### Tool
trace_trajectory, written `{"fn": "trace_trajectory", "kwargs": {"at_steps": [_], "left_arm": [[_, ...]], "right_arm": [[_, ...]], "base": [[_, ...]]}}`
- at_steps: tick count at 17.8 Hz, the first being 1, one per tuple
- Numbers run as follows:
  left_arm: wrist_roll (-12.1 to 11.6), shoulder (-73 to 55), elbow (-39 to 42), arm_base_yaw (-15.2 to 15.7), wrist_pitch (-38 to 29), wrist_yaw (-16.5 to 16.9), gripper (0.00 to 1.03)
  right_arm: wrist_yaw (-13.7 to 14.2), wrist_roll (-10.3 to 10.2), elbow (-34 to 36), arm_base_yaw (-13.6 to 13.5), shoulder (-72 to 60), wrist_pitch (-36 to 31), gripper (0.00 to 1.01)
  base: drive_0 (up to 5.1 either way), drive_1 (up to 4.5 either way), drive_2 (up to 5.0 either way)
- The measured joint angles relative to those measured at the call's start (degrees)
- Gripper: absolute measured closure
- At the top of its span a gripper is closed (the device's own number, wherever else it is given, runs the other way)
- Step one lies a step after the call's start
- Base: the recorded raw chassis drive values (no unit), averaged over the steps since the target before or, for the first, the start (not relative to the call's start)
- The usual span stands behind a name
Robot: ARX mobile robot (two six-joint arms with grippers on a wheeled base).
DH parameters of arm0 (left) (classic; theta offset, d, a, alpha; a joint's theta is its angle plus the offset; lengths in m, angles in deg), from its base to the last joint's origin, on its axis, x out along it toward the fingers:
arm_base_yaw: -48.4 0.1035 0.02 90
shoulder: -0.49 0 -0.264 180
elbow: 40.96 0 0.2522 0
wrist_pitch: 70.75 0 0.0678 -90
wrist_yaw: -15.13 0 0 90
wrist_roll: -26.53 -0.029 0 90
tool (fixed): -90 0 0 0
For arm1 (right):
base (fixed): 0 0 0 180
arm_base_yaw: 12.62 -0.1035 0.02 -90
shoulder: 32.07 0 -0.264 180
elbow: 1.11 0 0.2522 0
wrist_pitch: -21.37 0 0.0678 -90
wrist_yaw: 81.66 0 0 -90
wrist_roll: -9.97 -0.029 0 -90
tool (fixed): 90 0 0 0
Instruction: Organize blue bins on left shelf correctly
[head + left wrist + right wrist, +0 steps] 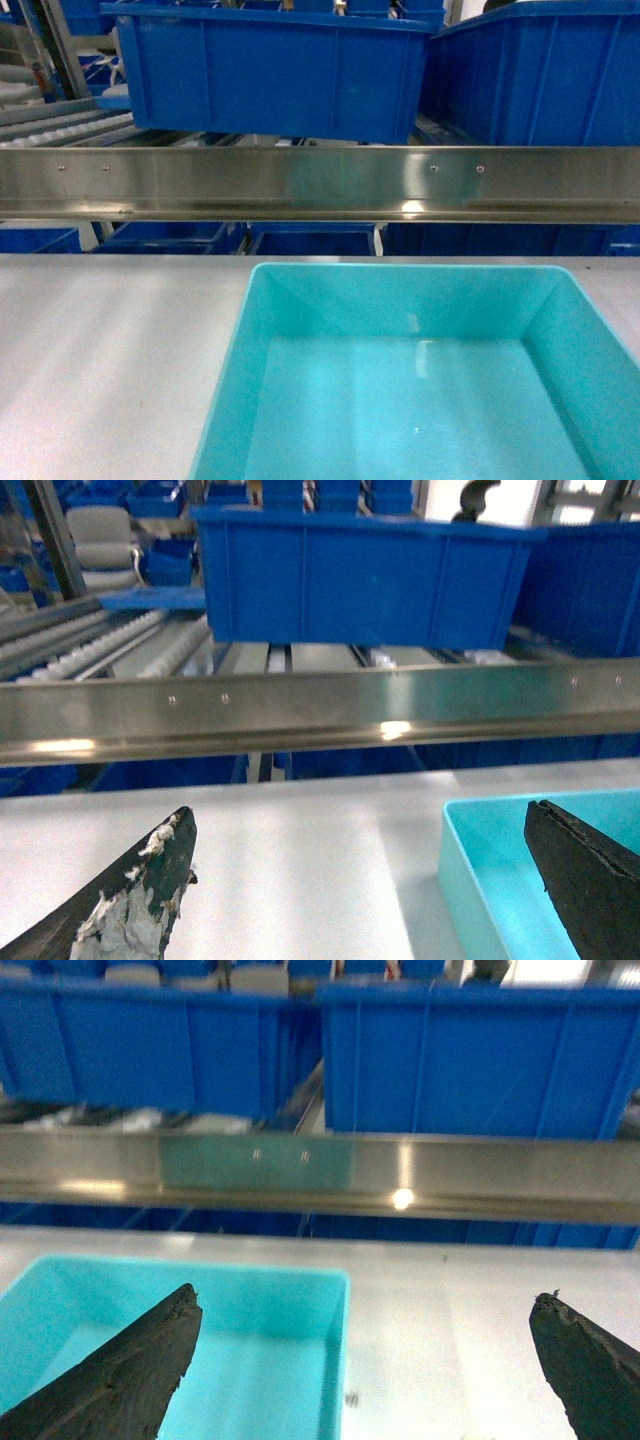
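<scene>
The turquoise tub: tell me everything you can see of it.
The turquoise tub is a light cyan rectangular bin of smooth, glossy plastic, with sloping inner walls, a flat rim and a flat bottom. It sits upright and looks empty on the pale grey table, just in front of the steel shelf rail and below the dark blue crates. Its near edge is cut off in every view. The left gripper and right gripper hover open by its corners; nothing visibly touches it except the table.

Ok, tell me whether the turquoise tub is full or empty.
Empty: the turquoise tub shows only its bare, glossy floor in the head view.
</scene>
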Motion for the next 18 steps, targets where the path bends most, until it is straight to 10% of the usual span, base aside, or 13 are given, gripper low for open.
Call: {"fn": "trace_trajectory", "kwargs": {"at_steps": [8, 13, 18], "left_arm": [[1.5, -12.1, -2.7, -2.4, 1.6, -2.3, 0.05], [5.2, -25.2, -8.8, -9.2, -6.0, -8.2, 0.05], [11.6, -39.9, -13.8, -11.3, -4.7, -10.8, 0.05]], "right_arm": [[1.5, -2.2, -4.3, -3.7, -14.6, 5.7, 0.03], [-6.3, -1.3, -9.1, 1.4, -27.5, 6.0, 0.03], [-9.3, -0.8, -15.3, -0.6, -35.0, 12.7, 0.03]], "base": [[0.0, 0.00, 0.0], [0.0, 0.00, 0.0], [0.0, 0.00, 0.0]]}}
